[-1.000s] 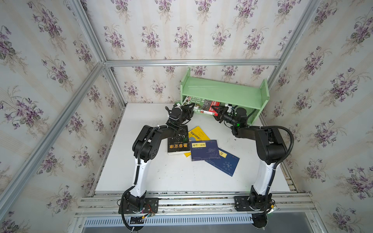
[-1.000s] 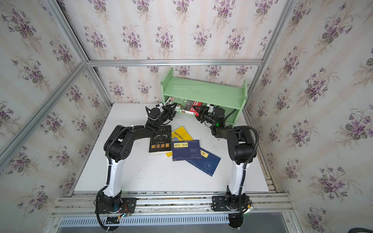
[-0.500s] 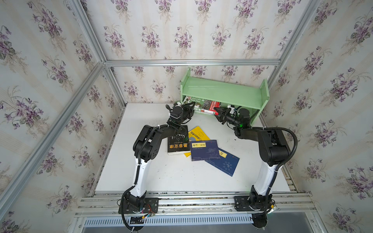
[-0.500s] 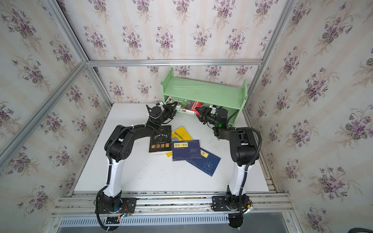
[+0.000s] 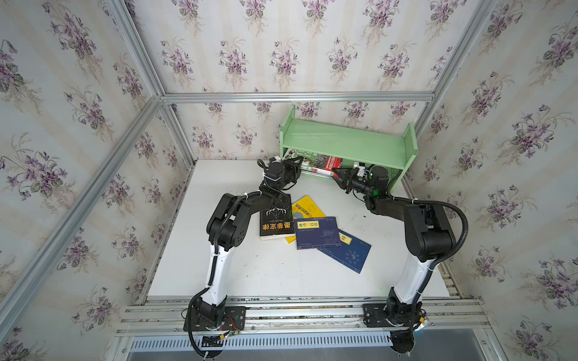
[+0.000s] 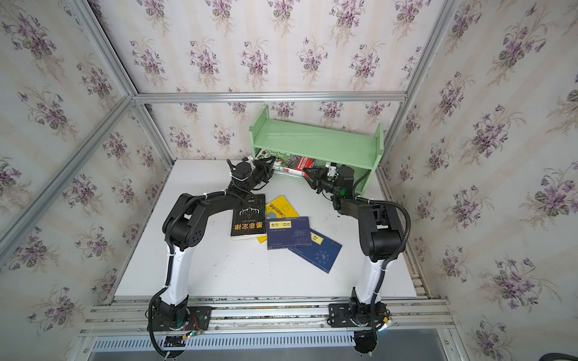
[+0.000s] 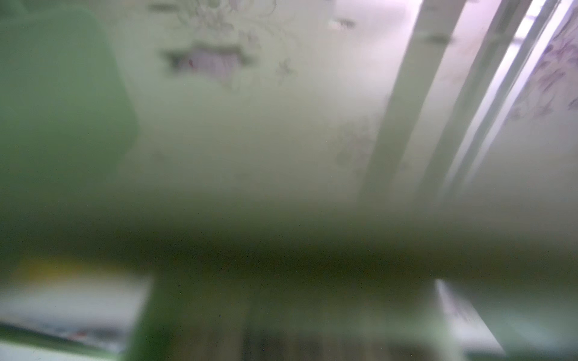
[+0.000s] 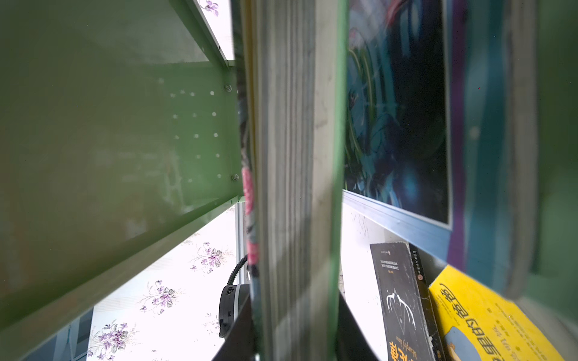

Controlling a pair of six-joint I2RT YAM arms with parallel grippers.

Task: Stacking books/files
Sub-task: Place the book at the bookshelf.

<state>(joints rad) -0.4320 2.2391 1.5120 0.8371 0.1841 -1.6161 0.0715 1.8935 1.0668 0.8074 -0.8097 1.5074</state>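
The green book (image 5: 325, 162) with the plant photo lies flat in the lower tier of the pale green shelf (image 5: 344, 143). Its long axis runs side to side along the shelf front, with the red-banded end toward the robot's right. In both top views it (image 6: 297, 162) pokes out from under the top board. In the right wrist view its thick page edge fills the middle. At this end it sits raised off the dark-covered book (image 8: 400, 125) with the purple and teal edge, and table shows through the gap between them.

The right gripper (image 5: 335, 171) meets the red-banded end. In its wrist view the dark fingers (image 8: 237, 347) lie against either face of the page block, pinching it. The left gripper (image 5: 295, 163) is at the opposite end of the same book. Its wrist view is only a green blur, so I cannot tell whether those fingers are clamped on the cover or just beside it.

Nearer the arms' bases, four more lie flat on the white table (image 5: 250, 268):
- The black book (image 5: 276, 218) has its long axis front to back.
- The yellow book (image 5: 308, 206) is just beside it, angled.
- One navy book (image 5: 317, 233) lies squarely across the yellow one's corner.
- The other navy book (image 5: 347, 253) lies partly under the first, on a diagonal, its free corner pointing toward the right arm's base
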